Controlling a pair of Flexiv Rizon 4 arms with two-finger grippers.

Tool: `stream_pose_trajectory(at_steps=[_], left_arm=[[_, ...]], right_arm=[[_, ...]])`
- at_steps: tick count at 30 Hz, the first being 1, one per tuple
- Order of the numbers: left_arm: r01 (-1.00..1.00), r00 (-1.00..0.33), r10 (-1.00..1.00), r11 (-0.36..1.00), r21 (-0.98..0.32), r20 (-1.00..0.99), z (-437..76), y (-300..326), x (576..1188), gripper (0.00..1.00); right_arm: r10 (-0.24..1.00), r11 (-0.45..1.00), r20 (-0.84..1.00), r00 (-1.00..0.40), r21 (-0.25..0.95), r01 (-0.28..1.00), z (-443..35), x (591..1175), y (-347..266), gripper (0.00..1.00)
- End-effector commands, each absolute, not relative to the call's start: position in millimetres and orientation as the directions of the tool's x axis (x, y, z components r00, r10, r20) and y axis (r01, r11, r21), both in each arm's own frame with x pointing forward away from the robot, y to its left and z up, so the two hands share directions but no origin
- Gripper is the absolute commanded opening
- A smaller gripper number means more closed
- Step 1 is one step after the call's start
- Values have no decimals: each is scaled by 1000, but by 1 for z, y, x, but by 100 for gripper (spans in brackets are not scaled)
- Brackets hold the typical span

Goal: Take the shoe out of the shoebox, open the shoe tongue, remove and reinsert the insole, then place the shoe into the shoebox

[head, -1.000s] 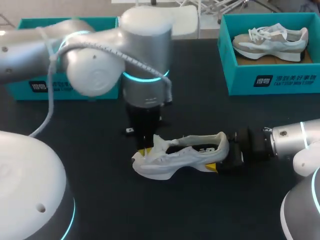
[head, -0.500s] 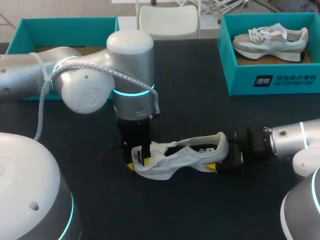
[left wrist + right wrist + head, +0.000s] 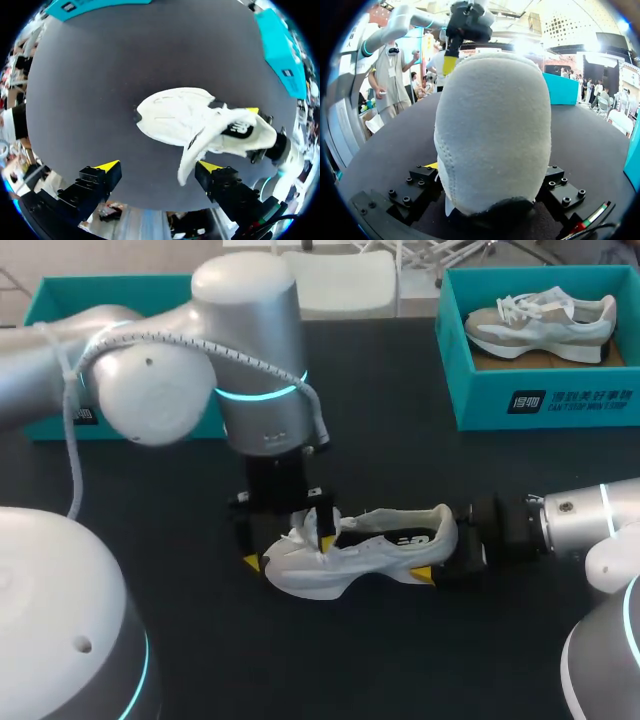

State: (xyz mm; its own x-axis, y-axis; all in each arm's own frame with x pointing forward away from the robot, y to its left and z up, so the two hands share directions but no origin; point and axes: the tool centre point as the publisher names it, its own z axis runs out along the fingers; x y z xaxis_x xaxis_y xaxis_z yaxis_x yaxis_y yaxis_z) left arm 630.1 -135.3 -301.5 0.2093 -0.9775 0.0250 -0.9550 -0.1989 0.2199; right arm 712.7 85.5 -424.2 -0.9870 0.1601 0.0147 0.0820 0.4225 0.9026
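Right end effector (image 3: 490, 172): clamped on the heel of a white sneaker (image 3: 365, 548) with a thick pale sole. One black finger pressed to each side of the soft heel cup, a yellow tip showing beside it. Holds the white sneaker low at the black tabletop (image 3: 400, 460), sole down, heel toward the right arm, toe toward the left arm. Cannot tell whether the sole rests on the tabletop or sits just clear of it.

Left end effector (image 3: 159, 166): fingers spread wide, nothing gripped. Hangs above the front half of the white sneaker, pointing down at it. White tongue (image 3: 189, 160) lifted out of the opening and standing up toward the left end effector. Free end of the tongue just beside one yellow fingertip (image 3: 208, 166); contact there not certain. Other fingertip well off past the toe, over bare tabletop. Dark interior exposed behind the raised tongue.

Far left of the tabletop: open teal cardboard shoebox (image 3: 60, 288), partly hidden behind the left arm, only the teal inner wall showing inside. Far right: second teal shoebox (image 3: 545, 400), also open, with a grey-and-white sneaker (image 3: 540, 320) lying inside. Both boxes well apart from the white sneaker, which sits near the middle, toward the near side.
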Motion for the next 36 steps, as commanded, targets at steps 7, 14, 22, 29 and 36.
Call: stream_pose_trajectory(at_steps=[7,14,22,29,36], left_arm=[[-930,-363,-927,367,30,94,-234,-147,628,100],[-529,-844,-535,843,95,44,-192,-157,624,100],[-529,-844,-535,843,95,44,-192,-157,624,100],[-529,-844,-535,843,95,44,-192,-157,624,100],[-306,-942,-302,952,-2,146,-223,-189,659,100]], right_arm=[[163,425,14,-987,901,83,-430,713,89,0],[163,425,14,-987,901,83,-430,713,89,0],[163,425,14,-987,901,83,-430,713,89,0],[163,425,14,-987,901,83,-430,713,89,0],[163,425,14,-987,901,83,-430,713,89,0]])
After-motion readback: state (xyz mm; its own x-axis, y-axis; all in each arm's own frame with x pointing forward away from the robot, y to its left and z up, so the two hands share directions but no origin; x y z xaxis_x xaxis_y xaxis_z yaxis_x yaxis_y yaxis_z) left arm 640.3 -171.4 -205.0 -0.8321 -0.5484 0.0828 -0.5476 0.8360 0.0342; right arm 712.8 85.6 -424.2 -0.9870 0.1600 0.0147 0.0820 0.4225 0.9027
